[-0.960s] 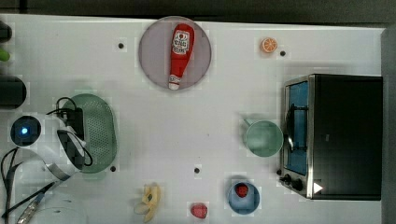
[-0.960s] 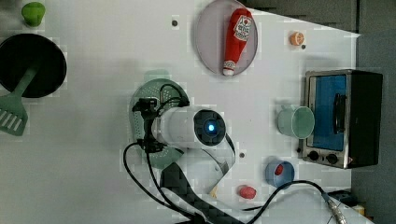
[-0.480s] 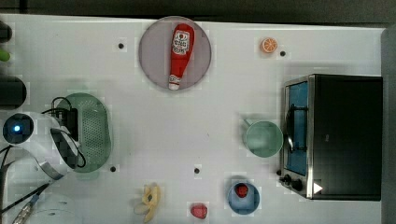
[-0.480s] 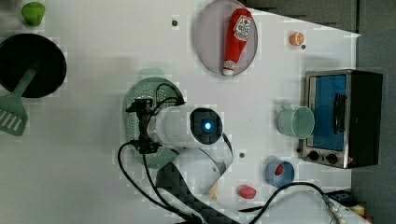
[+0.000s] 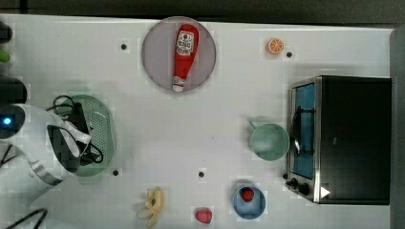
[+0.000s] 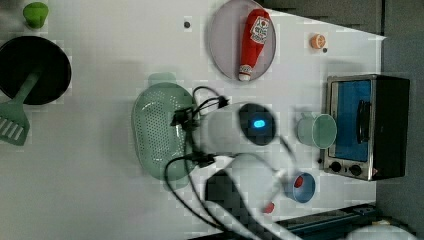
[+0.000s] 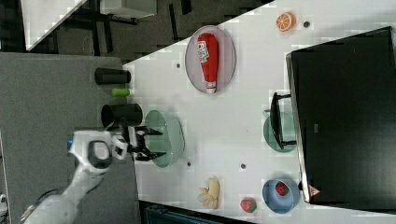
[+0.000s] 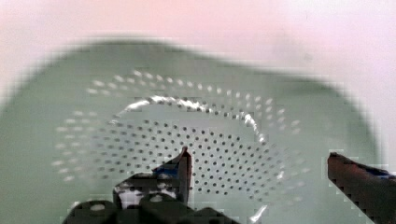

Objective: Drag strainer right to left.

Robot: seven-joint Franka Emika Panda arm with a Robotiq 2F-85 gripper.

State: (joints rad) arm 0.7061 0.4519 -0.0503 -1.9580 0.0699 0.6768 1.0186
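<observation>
Sage-green strainer point(image 5: 98, 136), end effector point(image 8: 261, 177) spread wide above it, empty

strainer point(image 5: 102, 131): pale sage green, fine dot perforations across bottom
plate point(image 5: 155, 50): grey-lilac, plain
ketchup bottle point(image 5: 183, 56): red, white cap, white label patch
mug point(image 5: 269, 141): muted green
toaster oven point(image 5: 348, 138): black body, blue-tinted door, silver trim
bowl point(image 5: 249, 204): blue, red strawberry inside
loose strawberry point(image 5: 203, 215): red
banana point(image 5: 153, 205): pale yellow
orange slice point(image 5: 275, 46): orange, lighter segment lines
table point(image 5: 229, 105): white, small dark dots
arm point(image 5: 28, 143): white shell, black parts, blue light
spatula point(image 6: 15, 117): green, slotted
</observation>
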